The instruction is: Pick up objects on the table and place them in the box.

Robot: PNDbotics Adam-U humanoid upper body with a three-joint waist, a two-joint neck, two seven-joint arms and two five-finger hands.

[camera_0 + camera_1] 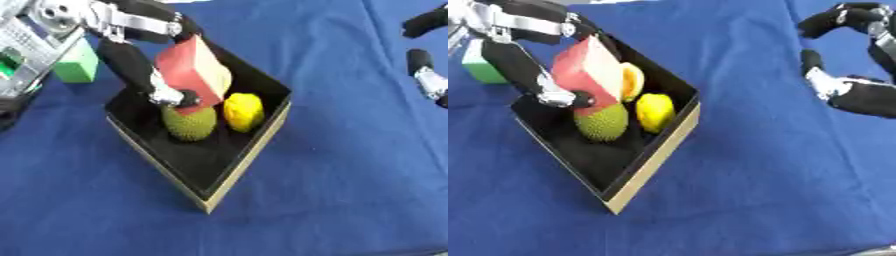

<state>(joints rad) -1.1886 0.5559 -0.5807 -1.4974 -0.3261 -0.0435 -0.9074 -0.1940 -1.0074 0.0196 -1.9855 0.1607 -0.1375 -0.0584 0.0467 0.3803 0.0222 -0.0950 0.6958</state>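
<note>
Left robot hand (144, 60) curled round a red block (191, 70), held tilted over the box (236, 172). Inside the box: green bumpy fruit (189, 124), lemon (243, 112). Right robot hand (855, 75) idle at right, fingers relaxed apart. Green cube (77, 65) on desk (350, 190).

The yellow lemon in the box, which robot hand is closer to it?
Left. The left hand is over the box, holding a red block right beside the yellow lemon. The right hand is far off, outside the box.

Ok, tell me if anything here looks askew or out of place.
The green block sits on the cloth outside the box. The red block, held tilted by the left hand, hangs over the fruit inside.
</note>
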